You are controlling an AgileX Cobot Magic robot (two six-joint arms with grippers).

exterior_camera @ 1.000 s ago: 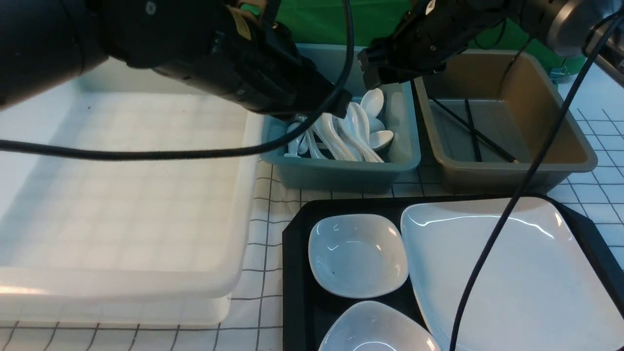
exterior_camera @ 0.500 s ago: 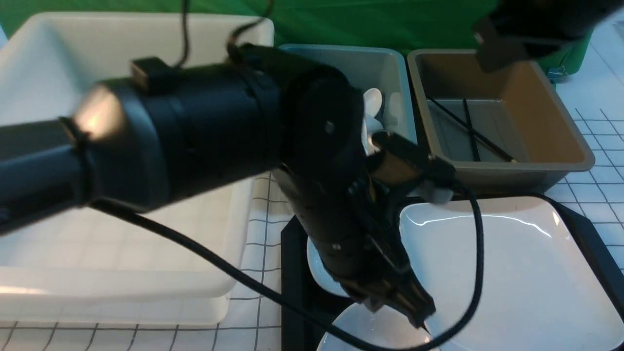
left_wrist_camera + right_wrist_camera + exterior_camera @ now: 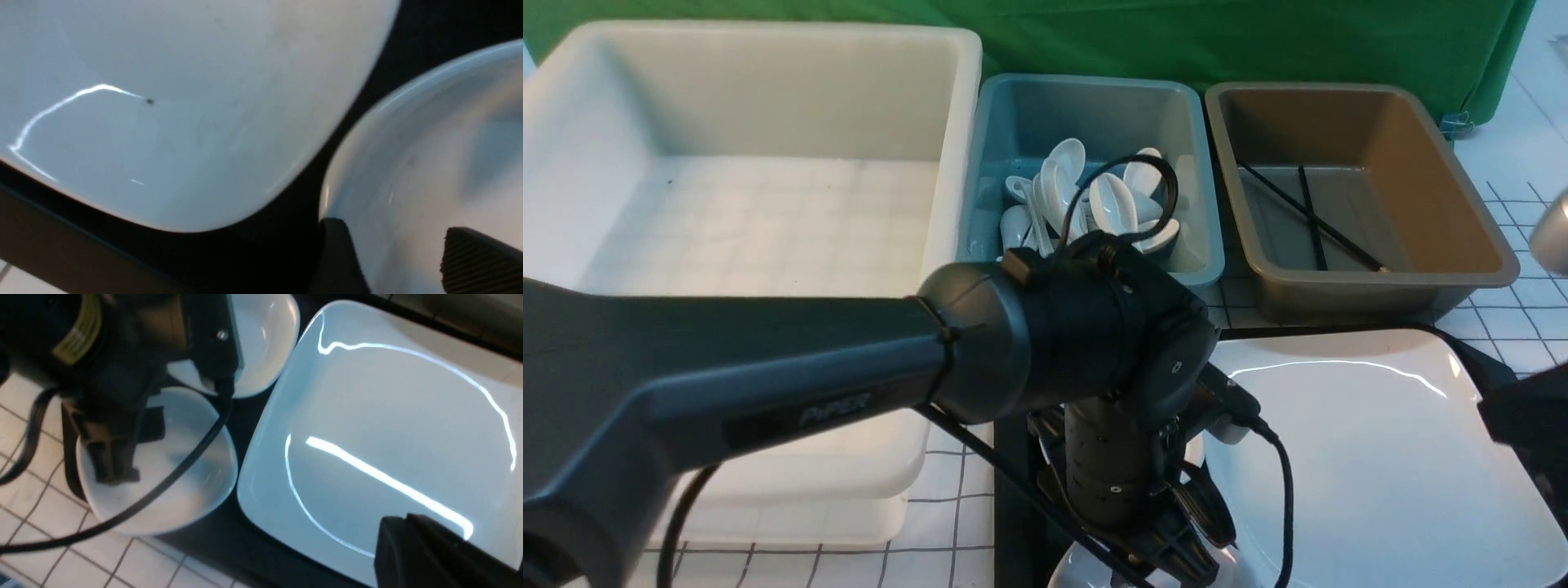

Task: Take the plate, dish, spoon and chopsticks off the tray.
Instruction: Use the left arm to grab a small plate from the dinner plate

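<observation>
On the black tray (image 3: 1013, 498) lie the large white plate (image 3: 1372, 465) and two small white dishes. My left gripper (image 3: 392, 226) is open at the near dish (image 3: 184, 490), one finger outside its rim and one finger (image 3: 478, 261) inside. The far dish (image 3: 261, 347) lies just beyond, mostly hidden by the left arm in the front view. High over the plate's right edge hangs my right gripper (image 3: 398, 524), shut and empty. Several white spoons (image 3: 1086, 204) lie in the blue tub, and black chopsticks (image 3: 1307, 216) in the brown tub.
A big white tub (image 3: 752, 204) stands at the left, the blue tub (image 3: 1201, 245) and the brown tub (image 3: 1486, 261) behind the tray. The left arm (image 3: 768, 384) and its cable cross the front view. A checked cloth covers the table.
The left arm swung from the blue tub down to the near dish and its jaws opened. The right arm left the tubs, moved over the plate and shut.
</observation>
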